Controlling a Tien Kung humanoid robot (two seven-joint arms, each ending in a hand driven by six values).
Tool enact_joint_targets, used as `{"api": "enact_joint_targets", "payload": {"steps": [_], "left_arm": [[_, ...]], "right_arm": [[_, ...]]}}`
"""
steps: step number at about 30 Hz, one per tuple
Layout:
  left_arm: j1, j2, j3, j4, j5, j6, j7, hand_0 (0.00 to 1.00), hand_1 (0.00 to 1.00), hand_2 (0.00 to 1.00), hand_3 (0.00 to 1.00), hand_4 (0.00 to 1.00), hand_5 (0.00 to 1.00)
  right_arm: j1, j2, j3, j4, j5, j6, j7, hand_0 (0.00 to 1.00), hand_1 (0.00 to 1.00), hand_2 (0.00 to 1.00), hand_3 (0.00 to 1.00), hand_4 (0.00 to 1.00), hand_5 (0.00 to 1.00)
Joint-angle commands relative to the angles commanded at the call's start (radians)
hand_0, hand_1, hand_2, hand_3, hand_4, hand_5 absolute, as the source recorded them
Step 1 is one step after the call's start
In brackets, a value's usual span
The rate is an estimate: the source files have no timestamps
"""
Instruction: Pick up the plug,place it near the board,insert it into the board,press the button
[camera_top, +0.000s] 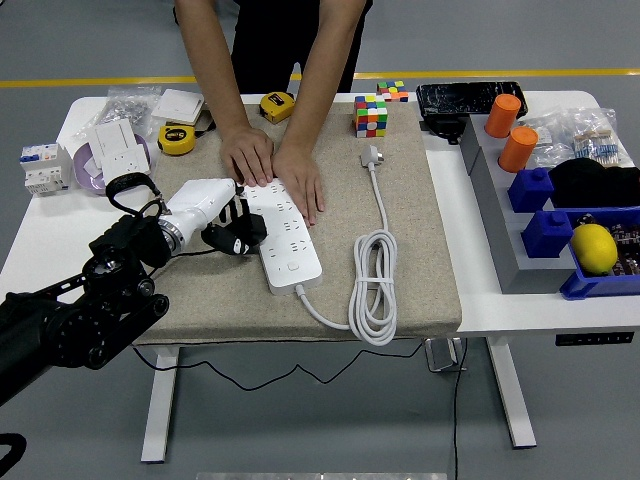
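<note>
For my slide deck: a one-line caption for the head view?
Left robot hand at the white power strip while a person's hands steady it on the beige mat.

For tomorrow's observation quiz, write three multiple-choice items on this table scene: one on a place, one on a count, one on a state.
1. Where does the power strip lie?
A. on the beige mat
B. in the blue bin
C. on the floor

2. How many orange cylinders stand at the right?
A. one
B. two
C. four

3. What are the person's hands doing?
A. lifting the cube
B. pressing flat on the strip's far end
C. holding the tape measure

Answers:
1 A: the strip rests on the mat, its white cord coiled beside it.
2 B: two orange cylinders stand side by side on the grey rack.
3 B: both palms lie on the strip, while the robot's left hand holds a black plug at the strip's left edge.
</note>
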Motion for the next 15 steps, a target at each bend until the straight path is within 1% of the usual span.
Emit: {"api": "enact_joint_targets", "payload": {"steps": [3, 4, 9, 10, 15], "left_arm": [[-0.004, 0.002, 0.005, 0.001, -0.006, -0.007, 0.001, 0.348, 0.437, 0.386, 0.421, 0.705, 0.065], [-0.005, 0.003, 0.006, 0.001, -0.007, -0.009, 0.001, 0.357, 0.518, 0.547, 0.563, 0.819, 0.089], [-0.002, 0.005, 0.012, 0.001, -0.02, -0.022, 0.003, 0.357, 0.518, 0.547, 0.563, 0.819, 0.089], [-0.001, 0.005, 0.012, 0.0, -0.021, -0.024, 0.003, 0.481, 0.683, 0.71, 0.779, 0.953, 0.155], [0.0, 0.006, 0.014, -0.001, -0.033, -0.035, 0.006, 0.481, 0.683, 0.71, 0.779, 0.953, 0.155]], "right_arm": [[0.001, -0.001, 0.003, 0.0, 0.001, -0.002, 0.002, 0.89, 0.653, 0.605, 0.581, 0.998, 0.645], [0.001, -0.001, 0.003, 0.0, 0.002, -0.002, 0.001, 0.898, 0.655, 0.606, 0.58, 0.998, 0.645], [0.0, -0.001, 0.01, 0.0, -0.001, 0.021, -0.019, 0.898, 0.655, 0.606, 0.58, 0.998, 0.645], [-0.001, -0.001, 0.012, 0.0, -0.003, 0.023, -0.019, 0.946, 0.672, 0.608, 0.58, 0.998, 0.646], [-0.002, -0.001, 0.014, 0.0, 0.001, 0.036, -0.024, 0.946, 0.672, 0.608, 0.58, 0.998, 0.646]]}}
